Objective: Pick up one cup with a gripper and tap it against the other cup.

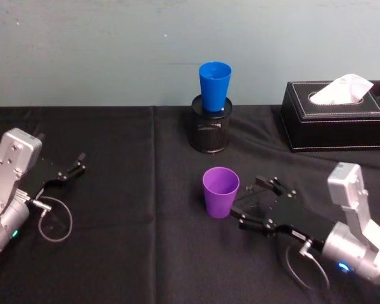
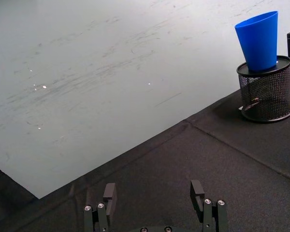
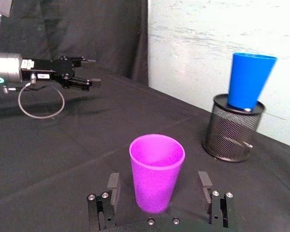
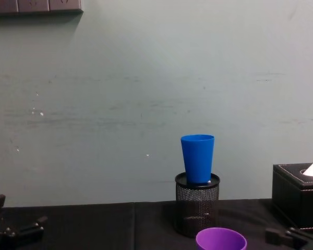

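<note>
The purple cup (image 1: 220, 191) (image 3: 156, 174) (image 4: 221, 240) stands upright on the black cloth near the table's middle. My right gripper (image 1: 250, 201) (image 3: 158, 186) is open just right of it, one finger on each side of the cup's near wall, with no contact showing. The blue cup (image 1: 215, 85) (image 2: 258, 41) (image 3: 249, 81) (image 4: 197, 159) sits upright on top of a black mesh pot (image 1: 210, 126) at the back, by the wall. My left gripper (image 1: 81, 163) (image 2: 153, 191) (image 3: 93, 71) rests open and empty at the far left, low over the cloth.
A black tissue box (image 1: 339, 117) (image 4: 297, 195) stands at the back right. A grey cable loop (image 1: 54, 221) hangs beside the left arm. The pale wall rises right behind the mesh pot (image 4: 197, 208).
</note>
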Action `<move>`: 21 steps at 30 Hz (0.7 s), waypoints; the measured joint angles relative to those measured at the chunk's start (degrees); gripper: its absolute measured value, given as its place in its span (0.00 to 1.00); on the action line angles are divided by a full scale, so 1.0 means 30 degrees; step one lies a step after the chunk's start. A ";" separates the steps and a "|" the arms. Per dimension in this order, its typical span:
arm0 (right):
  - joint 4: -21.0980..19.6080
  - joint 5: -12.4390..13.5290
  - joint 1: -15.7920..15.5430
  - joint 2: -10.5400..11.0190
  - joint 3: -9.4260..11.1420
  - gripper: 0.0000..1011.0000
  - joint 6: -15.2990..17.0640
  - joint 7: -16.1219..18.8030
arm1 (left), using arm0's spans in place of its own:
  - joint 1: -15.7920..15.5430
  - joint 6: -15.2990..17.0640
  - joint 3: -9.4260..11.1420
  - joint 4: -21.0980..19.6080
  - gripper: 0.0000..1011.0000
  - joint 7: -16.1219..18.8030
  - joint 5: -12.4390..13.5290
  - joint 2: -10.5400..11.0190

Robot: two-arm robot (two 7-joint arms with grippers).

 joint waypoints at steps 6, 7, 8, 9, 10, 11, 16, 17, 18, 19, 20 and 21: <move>0.1300 -0.0292 0.1312 -0.1236 -0.0332 0.99 0.0499 0.0594 | -0.0001 0.0000 0.0000 0.0000 0.99 0.0000 0.0000 0.0000; 0.1423 -0.0340 0.1417 -0.1352 -0.0366 0.99 0.0537 0.0650 | 0.0000 -0.0001 0.0001 0.0000 0.99 0.0000 0.0000 0.0000; 0.1534 -0.0385 0.1505 -0.1452 -0.0391 0.99 0.0580 0.0697 | 0.0000 0.0000 0.0001 0.0000 0.99 0.0000 0.0001 0.0000; 0.1794 -0.0460 0.1680 -0.1665 -0.0440 0.99 0.0649 0.0778 | 0.0000 0.0000 0.0001 0.0000 0.99 0.0000 0.0001 0.0000; 0.1922 -0.0507 0.1759 -0.1778 -0.0472 0.99 0.0672 0.0828 | 0.0000 0.0000 0.0001 0.0000 0.99 -0.0001 0.0000 0.0001; 0.2030 -0.0552 0.1827 -0.1872 -0.0490 0.99 0.0695 0.0861 | 0.0000 0.0000 0.0000 0.0000 0.99 0.0000 0.0000 -0.0001; 0.2642 -0.0813 0.2209 -0.2433 -0.0521 0.99 0.0781 0.1005 | 0.0000 0.0000 0.0001 0.0000 0.99 0.0000 0.0000 0.0000; 0.2723 -0.0842 0.2255 -0.2510 -0.0515 0.99 0.0782 0.1019 | 0.0001 0.0000 0.0001 0.0000 0.99 0.0000 0.0000 0.0000; 0.2814 -0.0866 0.2305 -0.2587 -0.0510 0.99 0.0782 0.1031 | 0.0000 0.0000 0.0001 0.0000 0.99 0.0000 0.0000 0.0000; 0.2967 -0.0934 0.2401 -0.2737 -0.0483 0.99 0.0783 0.1052 | 0.0000 0.0000 0.0001 0.0000 0.99 0.0000 0.0000 0.0000; 0.3043 -0.0959 0.2445 -0.2809 -0.0468 0.99 0.0784 0.1072 | 0.0000 0.0000 0.0001 0.0000 0.99 0.0000 0.0001 0.0000; 0.3119 -0.0986 0.2481 -0.2879 -0.0451 0.99 0.0785 0.1089 | 0.0001 0.0000 0.0001 0.0000 0.99 0.0000 0.0000 0.0000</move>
